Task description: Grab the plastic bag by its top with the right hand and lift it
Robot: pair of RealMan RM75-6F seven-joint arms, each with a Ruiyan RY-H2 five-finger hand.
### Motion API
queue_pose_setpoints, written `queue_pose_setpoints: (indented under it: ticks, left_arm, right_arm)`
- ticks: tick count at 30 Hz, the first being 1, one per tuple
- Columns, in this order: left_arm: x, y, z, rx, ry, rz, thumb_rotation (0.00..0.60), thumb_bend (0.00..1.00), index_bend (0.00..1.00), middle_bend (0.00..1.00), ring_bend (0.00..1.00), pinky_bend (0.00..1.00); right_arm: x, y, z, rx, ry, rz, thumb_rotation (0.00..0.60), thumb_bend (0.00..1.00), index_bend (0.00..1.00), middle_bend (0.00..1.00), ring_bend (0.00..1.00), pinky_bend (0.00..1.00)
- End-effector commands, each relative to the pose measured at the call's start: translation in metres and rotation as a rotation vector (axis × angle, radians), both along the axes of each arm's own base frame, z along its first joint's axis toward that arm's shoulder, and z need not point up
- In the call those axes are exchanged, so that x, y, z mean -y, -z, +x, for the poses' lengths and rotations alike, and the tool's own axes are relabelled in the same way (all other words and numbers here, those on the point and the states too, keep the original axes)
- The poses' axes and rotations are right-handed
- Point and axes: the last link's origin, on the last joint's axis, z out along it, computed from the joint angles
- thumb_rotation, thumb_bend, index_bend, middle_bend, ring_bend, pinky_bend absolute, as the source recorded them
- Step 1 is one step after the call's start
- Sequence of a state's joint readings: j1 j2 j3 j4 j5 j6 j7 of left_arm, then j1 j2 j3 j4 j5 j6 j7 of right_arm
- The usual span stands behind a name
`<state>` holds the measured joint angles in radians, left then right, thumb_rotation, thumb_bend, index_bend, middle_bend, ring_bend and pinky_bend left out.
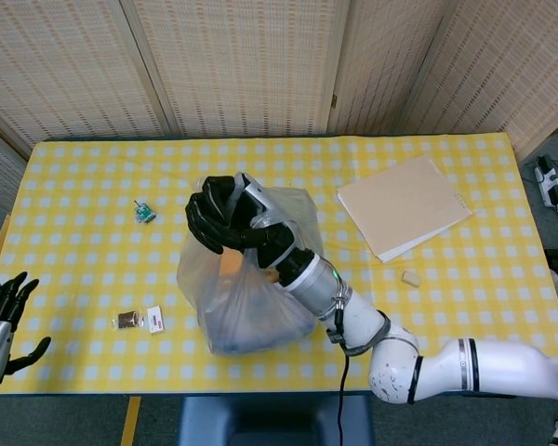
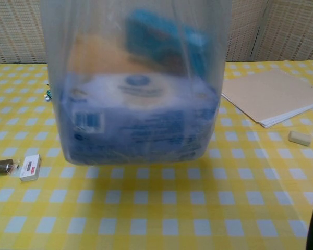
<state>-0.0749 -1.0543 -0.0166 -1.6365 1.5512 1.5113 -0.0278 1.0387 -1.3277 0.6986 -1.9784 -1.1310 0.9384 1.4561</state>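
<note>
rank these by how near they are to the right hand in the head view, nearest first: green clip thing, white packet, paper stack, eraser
Measured from the right hand, gripping the plastic bag by its top:
1. Green clip thing, just off toward the table's left side.
2. White packet, toward the near left edge.
3. Paper stack, far right side.
4. Eraser, right side, below the stack.

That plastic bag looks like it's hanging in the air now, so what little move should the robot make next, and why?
Probably just hold steady, or rise a touch more. The right hand grips the plastic bag by its bunched top, and the chest view shows its bottom clear of the table, with a shadow beneath. The contents look blurred, so it may be swinging; pausing should let it settle.
</note>
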Motion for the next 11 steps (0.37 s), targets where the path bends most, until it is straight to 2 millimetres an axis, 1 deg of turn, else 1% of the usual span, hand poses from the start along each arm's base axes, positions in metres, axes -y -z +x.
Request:
queue_pose_setpoints:
  ticks: [1,4,11]
  left_arm:
    - [-0.0005,0.0009,0.0000,0.001,-0.006,-0.002,0.600,0.31,0.00,0.00,0.00,0.00]
    - [-0.0008,0.0015,0.0009,-0.001,-0.006,-0.001,0.600,0.31,0.00,0.00,0.00,0.00]
    - [-0.0020,0.0038,0.0019,-0.004,-0.004,-0.009,0.600,0.31,0.00,0.00,0.00,0.00]
  right_arm:
    - [-0.0171,-0.0345,0.0204,-0.004,-0.030,-0.079,0.600,0.37,0.78,0.80,0.69,0.83]
    - [-0.0200,-0.0351,0.0208,-0.033,-0.017,-0.084,0.600,0.37,0.78,0.80,0.69,0.83]
    - [-0.0144,-0.0288,0.0175,-0.078,0.002,-0.080,0.600,0.37,0.78,0.80,0.69,0.83]
